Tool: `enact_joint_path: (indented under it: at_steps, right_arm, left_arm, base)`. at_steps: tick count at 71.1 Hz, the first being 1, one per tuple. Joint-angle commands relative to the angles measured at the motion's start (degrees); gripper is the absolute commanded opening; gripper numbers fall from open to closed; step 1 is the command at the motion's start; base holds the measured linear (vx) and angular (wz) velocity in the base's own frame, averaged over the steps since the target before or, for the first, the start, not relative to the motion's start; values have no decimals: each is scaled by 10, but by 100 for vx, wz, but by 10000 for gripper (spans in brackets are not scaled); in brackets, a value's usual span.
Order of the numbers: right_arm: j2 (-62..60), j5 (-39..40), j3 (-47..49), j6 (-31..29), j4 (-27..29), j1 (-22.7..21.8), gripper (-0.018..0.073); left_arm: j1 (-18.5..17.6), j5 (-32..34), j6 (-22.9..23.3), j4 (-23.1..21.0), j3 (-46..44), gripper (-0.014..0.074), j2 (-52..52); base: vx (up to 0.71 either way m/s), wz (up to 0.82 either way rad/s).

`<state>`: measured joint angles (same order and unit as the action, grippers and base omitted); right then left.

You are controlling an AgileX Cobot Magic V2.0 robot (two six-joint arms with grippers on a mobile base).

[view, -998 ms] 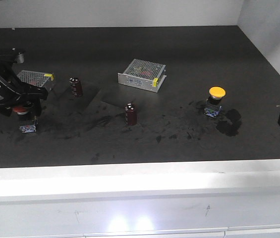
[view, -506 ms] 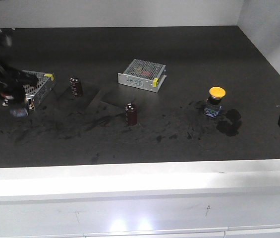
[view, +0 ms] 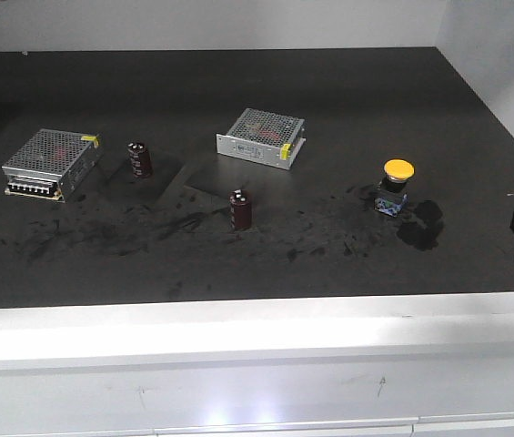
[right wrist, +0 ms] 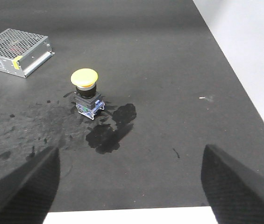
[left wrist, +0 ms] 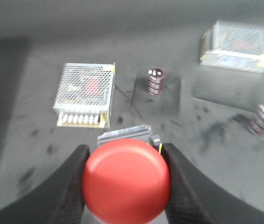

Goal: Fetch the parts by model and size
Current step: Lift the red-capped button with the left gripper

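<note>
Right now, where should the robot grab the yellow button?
The yellow button stands upright, nothing touching it, and its round cap is the widest, topmost part. So probably come straight down with the right pincer and close on opposite sides of the cap.

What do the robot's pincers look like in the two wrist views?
Both are black. The left pincer has two smooth, rounded, matte fingers. The right pincer has broad fingers that taper towards blunt tips. No cables, labels or markings show on either.
</note>
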<state>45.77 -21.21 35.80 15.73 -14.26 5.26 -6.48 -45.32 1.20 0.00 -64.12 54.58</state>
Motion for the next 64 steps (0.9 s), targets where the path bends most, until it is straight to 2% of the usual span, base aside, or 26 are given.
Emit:
enact_joint_path:
  at_steps: [1, 12, 23, 33, 46, 53, 64]
  right_arm:
    - [-1, 44, 21, -2, -7, 0, 592]
    - [-1, 44, 21, -2, -7, 0, 592]
    - [-1, 45, 21, -2, -7, 0, 592]
    - [-1, 49, 21, -2, -7, 0, 592]
    - [0, 50, 21, -2, -7, 2, 592]
    - [13, 42, 28, -16, -7, 21, 591]
    - [81, -26, 93, -31, -7, 63, 579]
  left_arm:
    - [-2, 67, 8, -5, 53, -6, -96]
    - [-2, 53, 12, -5, 137, -6, -231]
    - [-2, -13, 12, -5, 179, -6, -318]
    - [-2, -60, 12, -5, 197, -6, -331]
    - [-2, -58, 12, -5, 200, -6, -330]
    - [-2, -58, 12, -5, 200, -6, -330]
    - [-2, -58, 12, -5, 200, -6, -330]
  base:
    - [0, 0]
    - [0, 0]
    - [0, 0]
    - [0, 0]
    - [0, 0]
    - [0, 0]
    - [0, 0]
